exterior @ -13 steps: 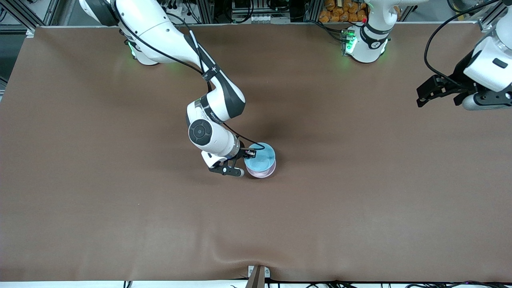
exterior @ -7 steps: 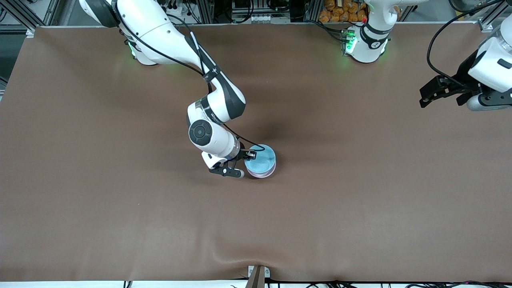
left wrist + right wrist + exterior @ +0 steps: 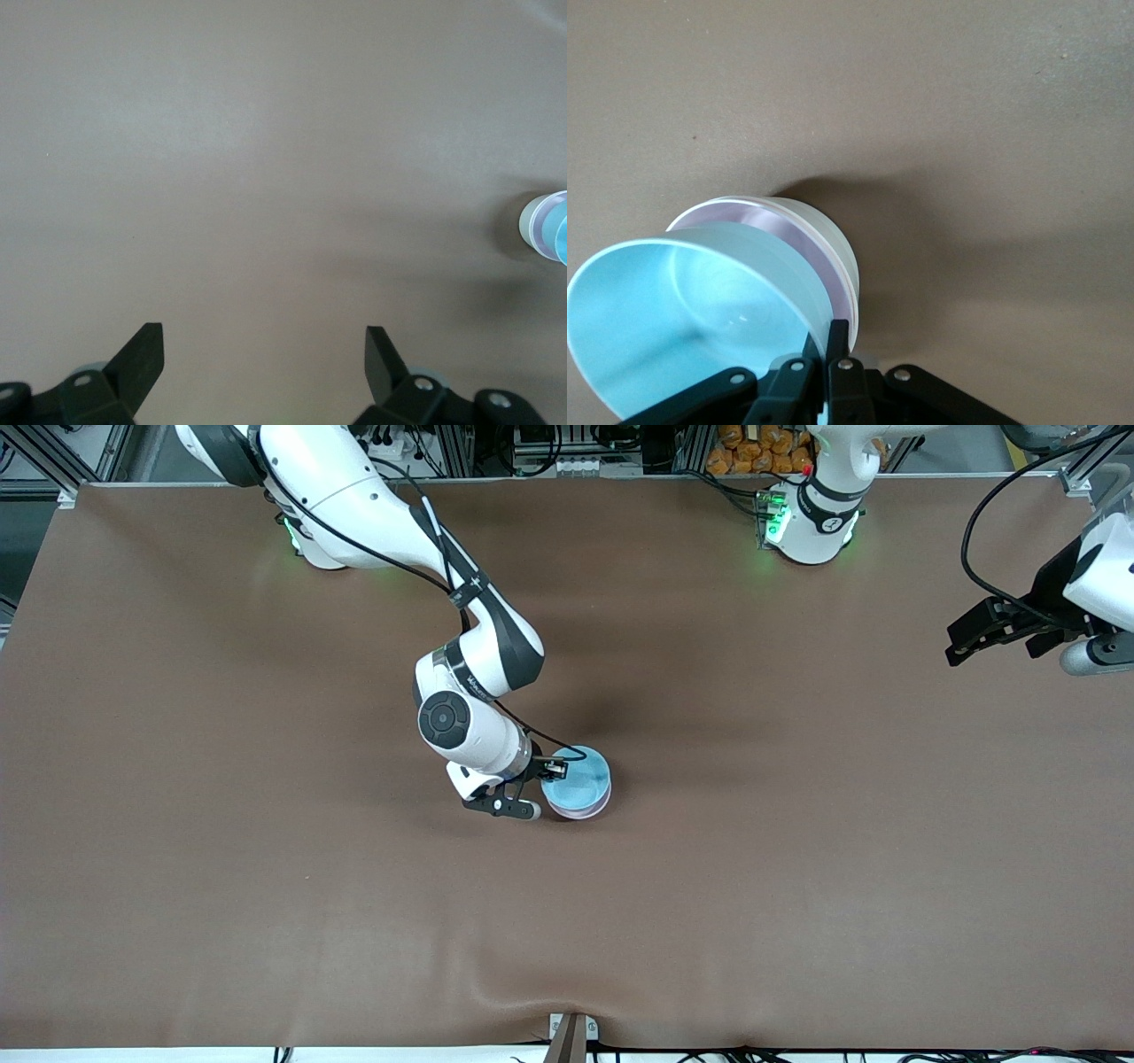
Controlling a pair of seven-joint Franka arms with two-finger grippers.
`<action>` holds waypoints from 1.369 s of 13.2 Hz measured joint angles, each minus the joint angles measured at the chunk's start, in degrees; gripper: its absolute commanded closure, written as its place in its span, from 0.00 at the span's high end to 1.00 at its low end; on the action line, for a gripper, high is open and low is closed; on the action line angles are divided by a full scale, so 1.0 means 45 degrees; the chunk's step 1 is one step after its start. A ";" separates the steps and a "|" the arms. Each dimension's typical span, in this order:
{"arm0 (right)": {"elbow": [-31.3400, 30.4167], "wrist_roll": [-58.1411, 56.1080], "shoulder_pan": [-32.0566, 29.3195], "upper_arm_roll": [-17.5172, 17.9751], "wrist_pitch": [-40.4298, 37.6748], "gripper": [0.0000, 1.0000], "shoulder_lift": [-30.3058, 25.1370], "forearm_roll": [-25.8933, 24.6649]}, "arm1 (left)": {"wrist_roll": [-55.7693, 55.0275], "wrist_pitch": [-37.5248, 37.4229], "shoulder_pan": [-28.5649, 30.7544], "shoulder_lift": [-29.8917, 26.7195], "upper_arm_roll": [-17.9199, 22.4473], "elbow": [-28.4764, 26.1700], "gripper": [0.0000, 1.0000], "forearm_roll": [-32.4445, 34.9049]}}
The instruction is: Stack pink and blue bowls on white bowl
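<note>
Brown table (image 3: 797,850), mid-field: right end effector (image 3: 833,341) pinches the blue bowl's (image 3: 576,779) rim, tilted into the pink bowl (image 3: 793,232) on the white bowl (image 3: 833,239). Release crooked and it could slide off! Left end effector (image 3: 997,633) (waiting) hangs spread wide.

Even, diffuse overhead light; soft shadows on the matte worktop (image 3: 797,868); the blue bowl (image 3: 682,319) looms soft-edged.

— Where's the right gripper (image 3: 551,767)?
— Low at mid-tabletop, arm bent downward, jaws pinched tight.
— And the left gripper (image 3: 961,638)?
— Raised at its own end, waiting, jaws spread wide.
</note>
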 measured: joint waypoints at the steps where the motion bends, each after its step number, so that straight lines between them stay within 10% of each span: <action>1: 0.0001 0.0000 0.0000 0.0000 0.0000 0.51 0.0000 -0.0002 | -0.0021 -0.0022 0.0059 0.0000 0.0002 0.0000 1.00 0.0000; 2: 0.0001 -0.0004 0.0000 -0.0001 0.0000 1.00 0.0000 -0.0021 | -0.0022 -0.0070 0.0126 0.0000 0.0003 0.0001 1.00 0.0000; 13: 0.0468 -0.0069 -0.0011 -0.0167 -0.0034 1.00 -0.0130 -0.0870 | -0.0022 -0.0328 0.0183 -0.0081 -0.0013 0.0004 1.00 0.0000; 18: 0.0752 -0.2503 -0.1044 -0.0936 -0.3979 1.00 -0.2801 -0.1993 | -0.0021 -0.0556 0.0186 -0.0225 -0.0016 0.0003 1.00 0.0000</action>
